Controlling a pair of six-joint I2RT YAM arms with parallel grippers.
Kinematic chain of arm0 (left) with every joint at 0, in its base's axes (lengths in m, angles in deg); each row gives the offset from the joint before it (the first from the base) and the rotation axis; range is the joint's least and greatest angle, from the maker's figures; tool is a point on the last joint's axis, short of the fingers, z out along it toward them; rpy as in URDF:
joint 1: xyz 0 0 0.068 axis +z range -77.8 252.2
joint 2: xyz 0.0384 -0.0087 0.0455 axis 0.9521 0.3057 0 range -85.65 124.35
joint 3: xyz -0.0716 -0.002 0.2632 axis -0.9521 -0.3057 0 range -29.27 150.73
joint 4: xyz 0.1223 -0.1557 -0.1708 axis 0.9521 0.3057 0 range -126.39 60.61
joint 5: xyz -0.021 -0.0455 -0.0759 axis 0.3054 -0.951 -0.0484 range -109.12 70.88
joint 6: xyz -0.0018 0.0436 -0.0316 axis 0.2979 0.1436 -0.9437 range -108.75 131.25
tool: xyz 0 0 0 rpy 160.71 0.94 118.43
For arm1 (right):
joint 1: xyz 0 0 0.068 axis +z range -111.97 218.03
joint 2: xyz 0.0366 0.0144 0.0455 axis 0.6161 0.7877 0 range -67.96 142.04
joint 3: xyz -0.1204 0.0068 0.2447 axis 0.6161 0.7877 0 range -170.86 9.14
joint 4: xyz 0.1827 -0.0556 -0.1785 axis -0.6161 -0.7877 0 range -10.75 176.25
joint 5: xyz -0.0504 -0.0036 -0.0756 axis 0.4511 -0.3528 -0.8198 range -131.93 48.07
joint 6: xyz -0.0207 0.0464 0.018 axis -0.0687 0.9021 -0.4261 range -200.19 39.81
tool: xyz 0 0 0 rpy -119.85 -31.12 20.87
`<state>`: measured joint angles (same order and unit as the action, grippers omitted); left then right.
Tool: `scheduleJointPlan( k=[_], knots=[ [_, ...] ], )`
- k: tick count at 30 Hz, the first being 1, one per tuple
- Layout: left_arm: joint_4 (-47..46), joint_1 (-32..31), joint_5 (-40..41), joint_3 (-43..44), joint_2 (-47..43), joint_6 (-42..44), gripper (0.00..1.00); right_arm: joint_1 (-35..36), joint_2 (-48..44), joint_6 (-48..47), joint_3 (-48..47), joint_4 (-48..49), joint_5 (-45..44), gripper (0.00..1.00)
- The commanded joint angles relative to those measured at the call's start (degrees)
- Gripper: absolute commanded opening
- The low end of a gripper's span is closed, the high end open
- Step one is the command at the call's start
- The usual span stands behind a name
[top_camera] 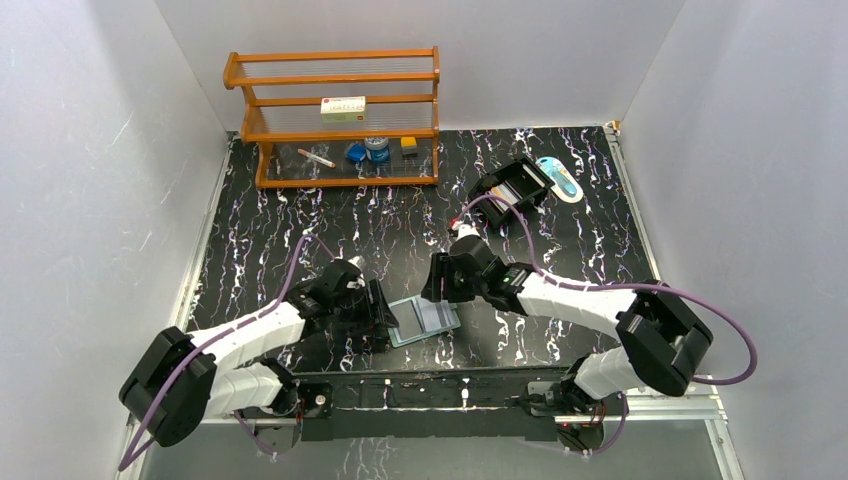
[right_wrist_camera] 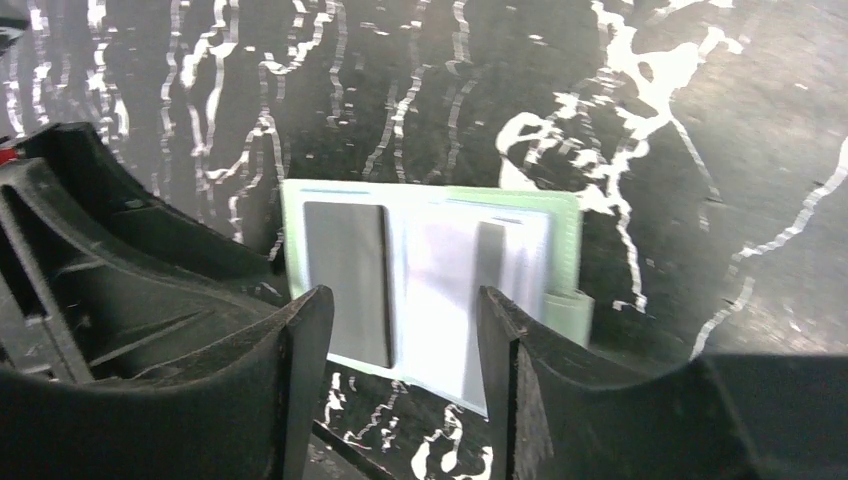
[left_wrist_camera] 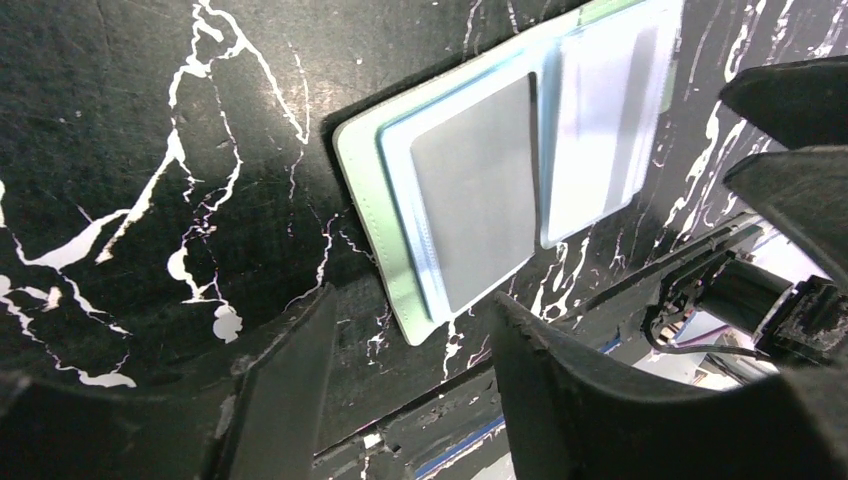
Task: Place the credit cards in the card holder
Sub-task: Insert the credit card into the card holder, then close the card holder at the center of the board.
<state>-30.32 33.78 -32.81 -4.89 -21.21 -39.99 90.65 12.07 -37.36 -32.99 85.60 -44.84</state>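
**Table** (top_camera: 300, 230): black, white-veined. It carries everything listed below.

**Wooden shelf** (top_camera: 340, 110): well beyond both grippers, at the far left. The small items on it are too small to name.

**Black box** (top_camera: 515, 185): compartmented, well beyond the right gripper. Its contents cannot be made out, and no loose credit card can be identified anywhere with certainty.

**Left gripper** (left_wrist_camera: 410, 310): jaws apart, holding nothing. It hovers low, with the card holder's near corner just ahead of its fingertips.

**Right gripper** (right_wrist_camera: 405, 300): jaws apart, empty. The card holder lies just beyond and between its fingers.

**Card holder** (left_wrist_camera: 355, 180): lies open and flat on the table between the two grippers. Its snap tab shows at the edge to the right gripper's right.

**Credit card** (left_wrist_camera: 475, 195): grey, seated in the pocket nearest the left gripper.

- **Step in hand (judged):** one card is lodged and both grippers are free.
- **Next move:** both grippers go to the holder's sides and straighten it on the table.
- **Hard to tell:** glare washes out the other leaf, so whether it holds cards cannot be told. Neither wrist view shows the holder whole.
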Motion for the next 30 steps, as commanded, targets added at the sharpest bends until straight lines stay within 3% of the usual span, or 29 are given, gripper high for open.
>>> scheduleJointPlan(
  k=[1,6,13,21,30],
  knots=[
    [1.1,0.0,0.6,2.0,2.4,0.3,0.58,-2.3,-1.6,-1.0,0.1,-4.8,-0.9,0.65],
    [-2.0,0.0,0.3,1.8,4.0,0.1,0.63,-5.8,-2.4,3.0,5.6,1.5,4.8,0.68],
    [-8.5,0.0,-3.1,1.3,7.1,-1.4,0.65,-6.2,-3.8,8.6,12.0,8.2,5.6,0.75],
    [-13.2,0.0,-7.8,1.7,3.5,-4.1,0.62,-6.2,-2.8,12.0,15.0,16.7,12.0,0.68],
    [-16.1,0.0,-8.9,1.7,-1.7,-4.5,0.59,-6.1,-2.1,15.6,18.3,24.7,16.1,0.68]
  ],
)
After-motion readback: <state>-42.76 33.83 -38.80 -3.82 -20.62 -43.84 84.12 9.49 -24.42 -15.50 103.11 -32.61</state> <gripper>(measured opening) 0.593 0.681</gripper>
